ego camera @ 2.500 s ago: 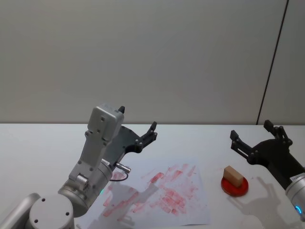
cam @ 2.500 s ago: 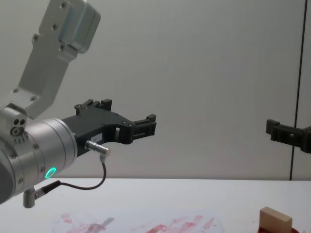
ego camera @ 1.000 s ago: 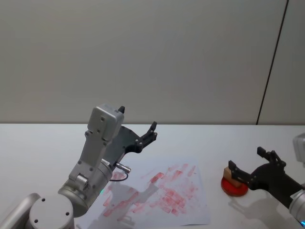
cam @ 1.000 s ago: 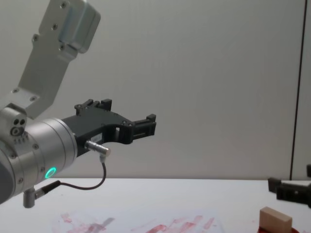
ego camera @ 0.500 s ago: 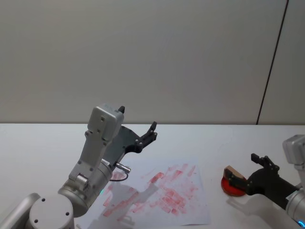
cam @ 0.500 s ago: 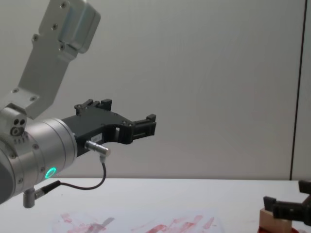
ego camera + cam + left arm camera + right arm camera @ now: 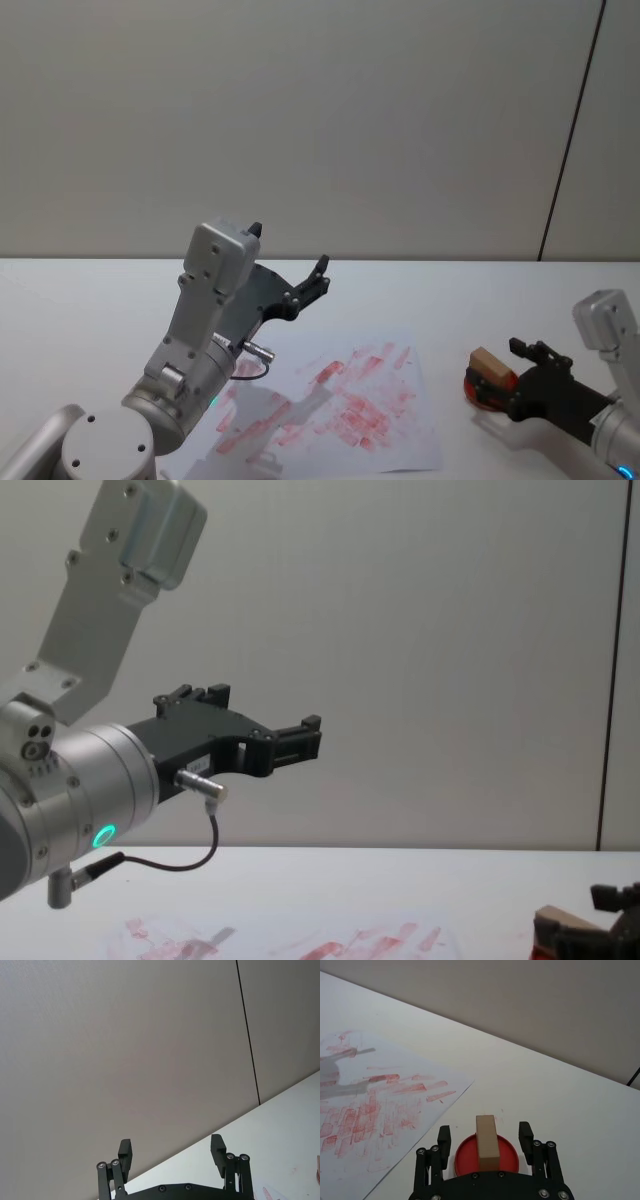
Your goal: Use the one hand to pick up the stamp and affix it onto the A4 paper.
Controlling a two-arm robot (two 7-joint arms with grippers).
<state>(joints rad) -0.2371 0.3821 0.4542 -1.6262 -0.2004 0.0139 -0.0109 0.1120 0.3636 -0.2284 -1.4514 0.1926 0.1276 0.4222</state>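
The stamp (image 7: 486,1142), a pale tan wooden block, stands on a round red ink pad (image 7: 509,1152) at the table's right. My right gripper (image 7: 485,1134) is low over the pad and open. One finger is on each side of the stamp, with a gap on both sides. In the head view the stamp (image 7: 490,363) shows between the right gripper (image 7: 497,370) fingers. The A4 paper (image 7: 340,410), a white sheet smeared with red ink, lies in the middle of the table. My left gripper (image 7: 289,247) hangs open and empty above the paper's left part.
The white table (image 7: 80,310) runs wide to the left and behind the paper. A plain wall (image 7: 320,120) stands at the back. In the chest view the left arm (image 7: 90,790) looms large on the left, and the right gripper (image 7: 600,920) sits at the lower right corner.
My right gripper has come down from above the table to around the stamp, so its open fingers now straddle it. The left arm has not moved.
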